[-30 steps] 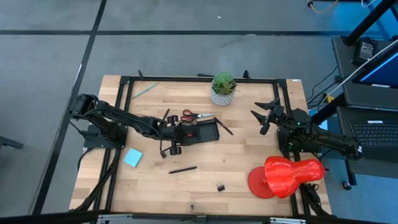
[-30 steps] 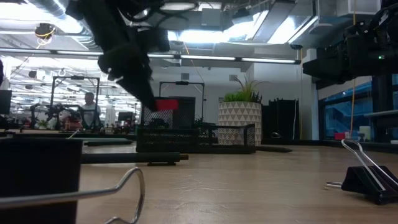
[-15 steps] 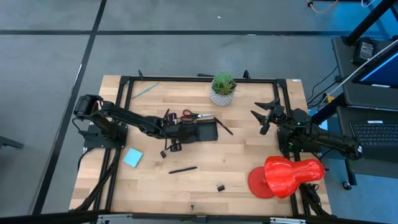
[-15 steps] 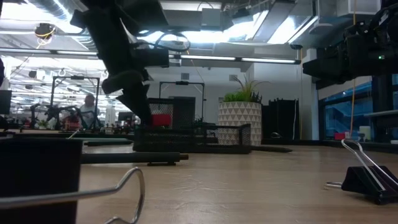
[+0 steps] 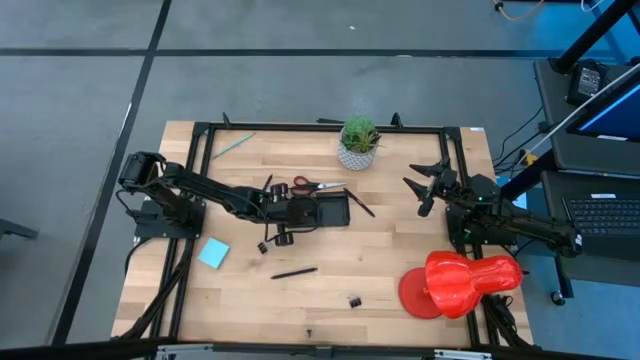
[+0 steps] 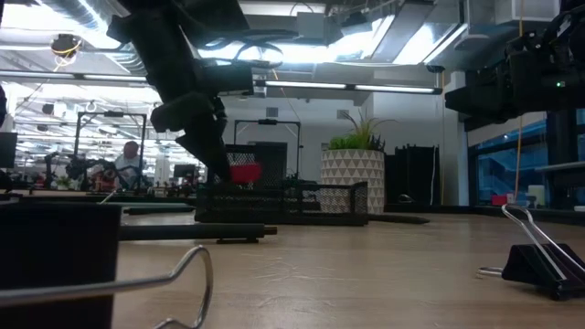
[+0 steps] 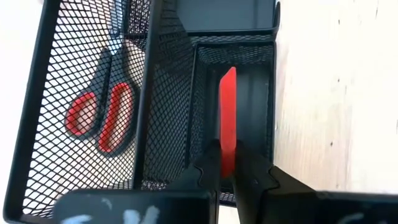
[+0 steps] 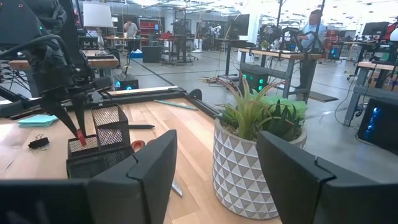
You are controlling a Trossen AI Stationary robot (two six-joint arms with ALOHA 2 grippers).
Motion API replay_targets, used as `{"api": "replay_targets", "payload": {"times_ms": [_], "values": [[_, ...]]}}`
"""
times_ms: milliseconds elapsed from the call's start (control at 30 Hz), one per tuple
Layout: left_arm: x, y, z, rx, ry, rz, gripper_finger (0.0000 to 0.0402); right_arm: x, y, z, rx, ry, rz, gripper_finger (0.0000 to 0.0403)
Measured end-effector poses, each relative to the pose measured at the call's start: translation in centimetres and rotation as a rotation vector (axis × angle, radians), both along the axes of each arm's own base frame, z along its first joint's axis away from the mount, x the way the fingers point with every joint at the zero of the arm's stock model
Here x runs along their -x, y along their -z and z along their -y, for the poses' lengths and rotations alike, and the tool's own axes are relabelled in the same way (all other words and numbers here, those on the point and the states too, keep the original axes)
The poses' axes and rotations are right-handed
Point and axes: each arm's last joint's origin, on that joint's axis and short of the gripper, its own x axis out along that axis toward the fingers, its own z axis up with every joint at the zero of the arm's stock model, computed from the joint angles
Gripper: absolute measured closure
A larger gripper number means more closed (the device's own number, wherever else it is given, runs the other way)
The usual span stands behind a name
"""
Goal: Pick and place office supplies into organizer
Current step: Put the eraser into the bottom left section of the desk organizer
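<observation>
The organizer (image 5: 325, 210) is a black mesh tray near the table's middle, also in the left wrist view (image 7: 186, 81) and the low view (image 6: 283, 203). My left gripper (image 5: 283, 211) hangs over its left end, shut on a thin red stick (image 7: 228, 112) that reaches down into a narrow compartment. The red-handled scissors (image 5: 305, 185) lie on the table by the organizer's far side, seen through the mesh (image 7: 99, 115). My right gripper (image 5: 425, 190) waits open at the table's right, touching nothing. My left gripper pinches the red stick's upper end (image 7: 227, 158) between its two fingers, coming from above and pointing down. The stick hangs roughly upright below the fingers, its lower part (image 6: 242, 172) inside the organizer's compartment. Whether its tip rests on the bottom I cannot tell.
A light blue notepad (image 5: 212, 253), a dark pen (image 5: 294, 271) and black clips (image 5: 354, 300) (image 5: 263, 246) lie nearer the front. A green pencil (image 5: 232, 144) lies far left, another pen (image 5: 360, 206) right of the organizer. The potted plant (image 5: 358, 143) and the red plastic object (image 5: 460, 282) stand aside.
My left gripper has come down over the organizer's left end, and the red stick has sunk with it from above the rim into the compartment. It has stayed shut on the stick.
</observation>
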Motion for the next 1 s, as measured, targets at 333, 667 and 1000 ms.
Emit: {"api": "replay_targets", "payload": {"times_ms": [333,667,1000], "values": [[-0.6,1.2,0.1,-0.01,0.012,-0.011,0.0384,0.0,0.0,0.0,0.0,0.0,0.0,0.0179],[-0.9,2.7,0.1,-0.019,0.021,-0.069,0.0381,0.0,0.0,0.0,0.0,0.001,0.0,0.0179],[-0.9,2.5,0.1,-0.02,0.02,-0.058,0.0337,0.0,0.0,0.0,0.0,0.0,0.0,0.0179]]}}
